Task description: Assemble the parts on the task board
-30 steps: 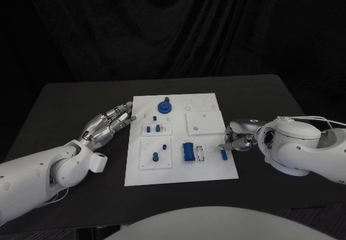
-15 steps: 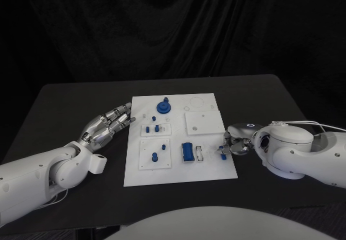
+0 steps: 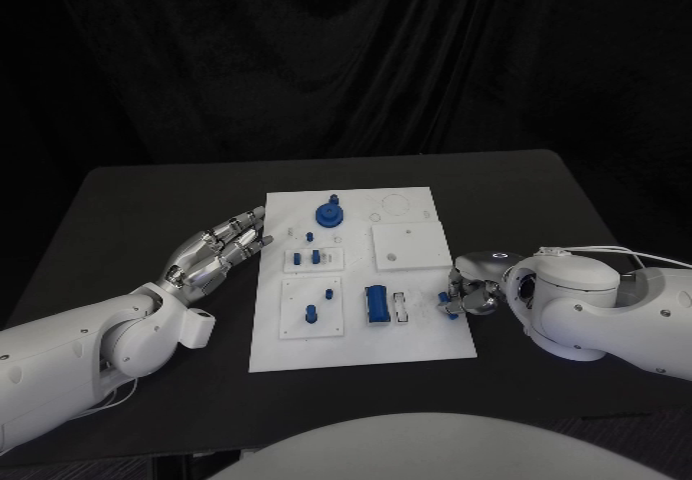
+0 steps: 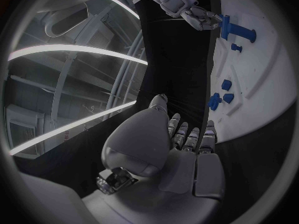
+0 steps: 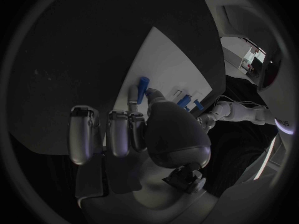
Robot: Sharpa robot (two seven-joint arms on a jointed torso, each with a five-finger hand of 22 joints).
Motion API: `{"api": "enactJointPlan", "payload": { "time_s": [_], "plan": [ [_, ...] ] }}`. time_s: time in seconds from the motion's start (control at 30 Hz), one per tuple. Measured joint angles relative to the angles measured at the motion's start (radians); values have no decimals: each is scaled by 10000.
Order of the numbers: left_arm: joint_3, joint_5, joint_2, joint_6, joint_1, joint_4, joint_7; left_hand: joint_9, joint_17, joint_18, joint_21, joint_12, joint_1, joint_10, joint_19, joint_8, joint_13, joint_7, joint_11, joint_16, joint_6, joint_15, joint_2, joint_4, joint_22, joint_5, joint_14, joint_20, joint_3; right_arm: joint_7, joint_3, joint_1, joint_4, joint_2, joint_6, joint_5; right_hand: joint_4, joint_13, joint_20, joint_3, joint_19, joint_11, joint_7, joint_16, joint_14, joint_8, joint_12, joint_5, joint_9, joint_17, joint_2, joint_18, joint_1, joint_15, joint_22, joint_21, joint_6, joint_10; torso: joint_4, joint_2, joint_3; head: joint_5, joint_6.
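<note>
R hand (image 3: 464,293) at task board (image 3: 433,340) right edge, pinching small blue peg (image 3: 447,300) btwn thumb and finger, peg just above board. L hand (image 3: 216,250) raised above table beside board's left edge, fingers apart, holding nothing.

Right robot hand (image 5: 146,134) pinches blue peg (image 5: 142,88) — peg over white task board (image 5: 171,69).
</note>
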State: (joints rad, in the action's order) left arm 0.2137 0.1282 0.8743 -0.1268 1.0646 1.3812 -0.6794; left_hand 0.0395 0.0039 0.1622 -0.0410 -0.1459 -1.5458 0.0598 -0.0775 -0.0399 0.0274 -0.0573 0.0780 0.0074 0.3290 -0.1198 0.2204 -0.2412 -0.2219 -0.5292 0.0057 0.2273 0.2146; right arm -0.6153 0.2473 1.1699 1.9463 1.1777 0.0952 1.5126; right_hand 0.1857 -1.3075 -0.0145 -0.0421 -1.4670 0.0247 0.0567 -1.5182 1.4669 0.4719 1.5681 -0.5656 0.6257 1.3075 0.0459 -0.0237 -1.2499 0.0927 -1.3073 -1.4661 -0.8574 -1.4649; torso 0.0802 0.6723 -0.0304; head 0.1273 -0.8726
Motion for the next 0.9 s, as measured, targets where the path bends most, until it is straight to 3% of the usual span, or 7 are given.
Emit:
{"api": "enactJointPlan", "payload": {
  "time_s": [0.17,0.37,0.5,0.57,0.63,0.8,0.9],
  "plan": [
    [0,0,-1,-3,-6,0,0,0,0,1,0,0,0,0,0,0,0,0,0,0,0,0,0,2,0,-11,0,0,2,33,-20,-12,-44,-99,70,-26,-383,0,-40,408,32,-36,58,0,-14,-227,0,-271,-47,0,-124,0,-338,-35,0,0,-58,-35,3,4,-1,-3,0],
    [0,0,0,-6,-16,2,0,0,0,1,0,0,0,0,0,0,0,0,0,0,0,0,0,56,-1,-39,0,0,1,79,-69,-10,-189,-172,168,-408,-604,1,-136,1103,15,-100,104,0,-10,-342,0,362,66,0,-245,0,-562,-124,0,62,-29,-26,10,3,-6,-12,0],
    [0,0,0,-7,-17,5,1,0,0,1,0,0,0,0,0,0,0,0,0,0,0,0,0,56,0,-39,0,0,1,166,-98,9,-366,-181,310,-1193,-464,1,-147,1243,5,-143,157,0,-1,-363,0,364,760,0,-287,-1,-601,-147,0,62,26,0,10,3,-6,-46,0],
    [0,0,0,-8,-17,5,3,0,0,1,0,0,0,0,0,0,0,0,0,0,0,0,0,56,-1,-39,0,0,1,219,-102,14,-443,-165,404,-1659,-340,1,-215,1366,2,-178,156,0,-35,-551,0,151,1840,0,-350,-1,-543,-180,0,62,25,-34,10,3,-6,-58,0],
    [0,0,0,-9,-18,5,5,0,0,1,0,0,0,0,0,0,0,0,0,0,0,0,0,56,0,-39,0,0,1,308,-104,18,-512,-111,555,-2318,-363,1,-215,1499,1,-178,158,0,-13,-570,0,-6,1918,0,-456,0,-431,-202,0,62,24,-35,10,0,-6,-82,0],
    [-1,0,0,-10,-19,3,6,0,0,1,0,0,0,0,0,0,0,0,0,0,0,0,0,56,1,-39,0,0,1,601,-67,16,-532,34,920,-4045,-748,1,-215,2130,1,-178,161,0,1,-598,0,-347,1901,0,-575,0,-84,-216,0,114,-122,-35,10,-4,-12,-109,0],
    [-1,0,-2,-10,-20,1,6,0,-1,1,0,0,0,0,0,0,0,0,0,0,0,0,0,83,15,-39,0,0,-27,867,-38,25,-446,107,1153,-5066,-754,1,-215,2136,1,-178,162,0,1,-585,0,-384,151,0,-552,0,-61,-217,0,115,-122,-34,10,-7,-13,-143,0]
  ]
}}
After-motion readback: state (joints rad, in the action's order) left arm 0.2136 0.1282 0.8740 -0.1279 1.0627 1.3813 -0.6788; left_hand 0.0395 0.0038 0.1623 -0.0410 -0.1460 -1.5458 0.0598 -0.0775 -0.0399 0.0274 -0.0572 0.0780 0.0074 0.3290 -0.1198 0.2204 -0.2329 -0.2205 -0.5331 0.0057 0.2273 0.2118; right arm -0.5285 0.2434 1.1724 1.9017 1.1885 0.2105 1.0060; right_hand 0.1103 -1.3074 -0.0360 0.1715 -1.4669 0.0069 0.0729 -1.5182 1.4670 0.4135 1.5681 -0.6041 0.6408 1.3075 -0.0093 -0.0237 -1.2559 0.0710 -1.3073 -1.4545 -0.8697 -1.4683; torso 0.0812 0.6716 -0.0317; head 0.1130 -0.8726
